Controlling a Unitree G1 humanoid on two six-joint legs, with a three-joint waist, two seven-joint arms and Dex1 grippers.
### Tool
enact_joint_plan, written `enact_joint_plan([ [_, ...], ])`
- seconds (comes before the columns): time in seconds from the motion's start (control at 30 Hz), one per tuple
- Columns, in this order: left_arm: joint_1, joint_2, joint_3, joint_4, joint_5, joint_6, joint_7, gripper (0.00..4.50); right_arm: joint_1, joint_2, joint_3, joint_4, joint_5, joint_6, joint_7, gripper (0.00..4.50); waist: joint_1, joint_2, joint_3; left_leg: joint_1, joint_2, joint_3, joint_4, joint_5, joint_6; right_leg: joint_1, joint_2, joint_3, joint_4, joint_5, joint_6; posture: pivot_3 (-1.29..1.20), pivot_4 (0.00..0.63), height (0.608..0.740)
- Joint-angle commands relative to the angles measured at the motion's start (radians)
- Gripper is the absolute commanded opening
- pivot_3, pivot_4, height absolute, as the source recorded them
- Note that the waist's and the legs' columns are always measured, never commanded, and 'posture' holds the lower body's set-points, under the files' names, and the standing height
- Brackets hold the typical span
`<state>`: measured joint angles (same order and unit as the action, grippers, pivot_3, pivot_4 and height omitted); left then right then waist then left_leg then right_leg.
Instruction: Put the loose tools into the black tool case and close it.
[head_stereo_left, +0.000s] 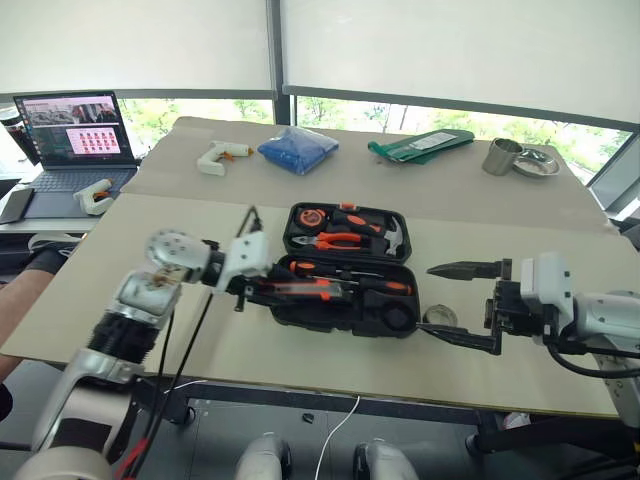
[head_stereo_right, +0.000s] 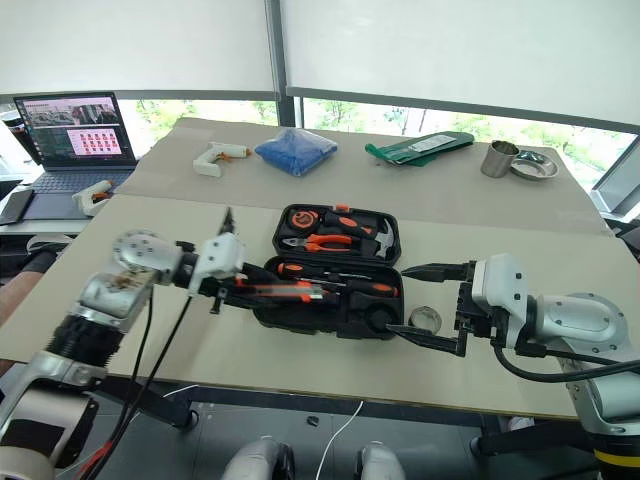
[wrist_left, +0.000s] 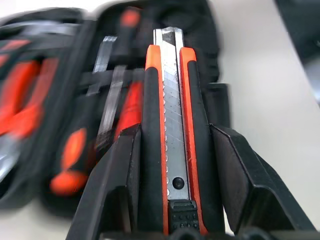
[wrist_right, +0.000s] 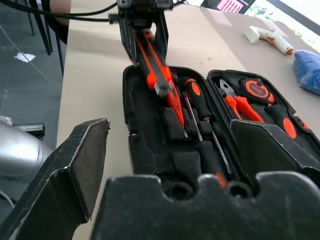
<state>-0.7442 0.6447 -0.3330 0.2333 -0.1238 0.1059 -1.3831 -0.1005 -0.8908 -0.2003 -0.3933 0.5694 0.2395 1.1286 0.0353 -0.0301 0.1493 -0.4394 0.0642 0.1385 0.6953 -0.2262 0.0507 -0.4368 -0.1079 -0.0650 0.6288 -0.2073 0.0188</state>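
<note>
While case (head_stereo_left: 345, 270) lies open | beige tabletop (head_stereo_left: 300, 350) | shaded windows (head_stereo_left: 450, 50)

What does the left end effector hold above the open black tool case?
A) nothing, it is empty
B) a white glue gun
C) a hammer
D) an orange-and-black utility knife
D: the left end effector grips the utility knife between its fingers, blade end toward the black tool case.

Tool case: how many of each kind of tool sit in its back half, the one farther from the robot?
Tape measure: 1
Pliers: 1
Hammer: 1
Total: 3
</note>
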Motion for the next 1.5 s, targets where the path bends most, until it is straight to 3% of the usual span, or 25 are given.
enact_joint_plan([
  [0.03,-0.047,-0.04,-0.04,0.029,0.071,-0.022,0.029,1.62,0.025,-0.013,-0.024,-0.062,0.019,0.047,-0.028,4.5,0.0,0.0,0.0,0.0,0.0,0.0,0.0,0.0,0.0,0.0,0.0,0.0,0.0,0.0,0.0,0.0,0.15,0.739],
  [0.47,-0.097,-0.162,-0.073,0.044,0.121,0.043,0.053,1.62,0.112,0.015,-0.058,-0.14,0.033,0.087,-0.092,4.5,0.0,0.0,0.0,-0.001,0.0,-0.001,0.001,0.0,0.0,0.0,0.0,0.0,0.001,0.0,0.001,0.0,0.15,0.739],
  [0.93,-0.078,-0.178,-0.101,0.018,0.137,0.154,0.018,1.62,0.121,0.031,-0.053,-0.143,0.028,0.082,-0.11,4.5,0.001,0.0,0.0,-0.001,0.0,-0.002,0.001,0.0,0.0,0.0,0.0,0.0,0.001,0.0,0.001,0.0,0.15,0.739],
  [0.97,-0.08,-0.183,-0.091,0.013,0.117,0.165,0.008,2.62,0.12,0.032,-0.053,-0.142,0.029,0.082,-0.11,4.5,0.001,0.0,0.0,-0.001,0.0,-0.002,0.001,0.0,0.0,0.0,0.0,0.0,0.001,0.0,0.001,0.0,0.15,0.739],
  [1.03,-0.084,-0.18,-0.083,0.003,0.1,0.177,-0.013,3.03,0.117,0.035,-0.052,-0.14,0.029,0.083,-0.11,4.5,0.001,0.0,0.0,-0.001,0.0,-0.002,0.001,0.0,0.0,0.0,0.0,0.0,0.001,0.0,0.001,0.0,0.15,0.739],
  [1.17,-0.086,-0.193,-0.033,0.03,0.07,0.099,0.004,4.45,0.112,0.04,-0.05,-0.135,0.029,0.083,-0.11,4.5,0.004,0.0,0.0,-0.001,-0.001,-0.002,0.001,0.0,0.001,0.001,0.0,0.0,0.001,-0.001,0.002,0.0,0.15,0.739],
  [1.37,-0.08,-0.204,0.074,0.083,-0.033,-0.022,-0.002,4.45,0.103,0.049,-0.048,-0.126,0.031,0.085,-0.112,4.5,0.001,0.0,0.0,-0.001,-0.001,-0.003,0.002,0.0,0.0,0.0,0.0,0.0,0.001,0.0,0.001,0.0,0.15,0.739],
  [1.5,-0.07,-0.218,0.134,0.145,-0.078,-0.087,0.004,3.32,0.101,0.073,-0.043,-0.115,0.027,0.079,-0.124,4.5,0.0,0.0,0.0,0.0,0.0,-0.003,0.003,0.0,0.0,0.001,0.0,0.0,0.002,0.0,0.002,0.0,0.15,0.739],
])
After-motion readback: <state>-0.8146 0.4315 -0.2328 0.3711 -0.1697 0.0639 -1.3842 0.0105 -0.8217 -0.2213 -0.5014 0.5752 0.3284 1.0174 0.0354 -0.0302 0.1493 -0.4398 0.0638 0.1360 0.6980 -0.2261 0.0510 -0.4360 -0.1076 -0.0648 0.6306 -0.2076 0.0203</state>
